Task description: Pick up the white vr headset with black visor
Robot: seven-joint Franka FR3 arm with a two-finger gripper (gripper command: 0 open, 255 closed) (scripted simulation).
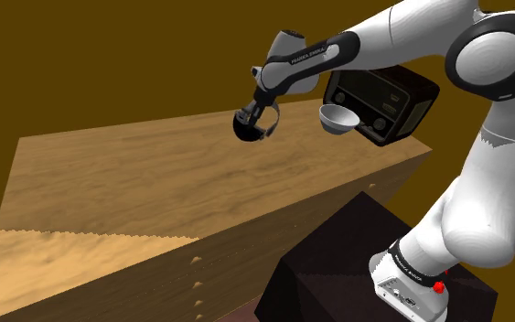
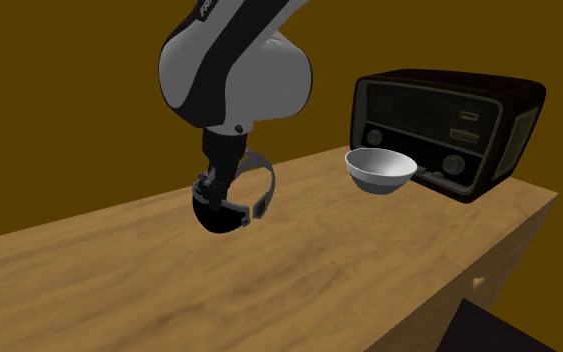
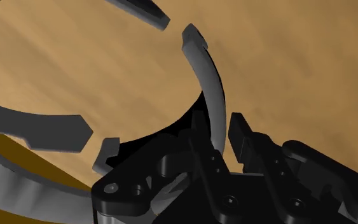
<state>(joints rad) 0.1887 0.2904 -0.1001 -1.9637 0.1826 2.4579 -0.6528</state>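
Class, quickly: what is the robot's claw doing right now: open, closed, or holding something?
Claw: closed, holding the headset.

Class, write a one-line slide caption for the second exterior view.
Gripper clasps the headset by its strap over the wooden table, near bowl and radio.

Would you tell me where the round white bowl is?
In the shoulder view, the round white bowl sits just before the dark brown radio, right of the pincer.

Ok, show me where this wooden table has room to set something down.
Bare: the wooden tabletop from the shoulder view's left edge to below the grey-banded, black-visored headset clasped in the black gripper. Crowded: that view's far right corner, white bowl before dark brown radio.
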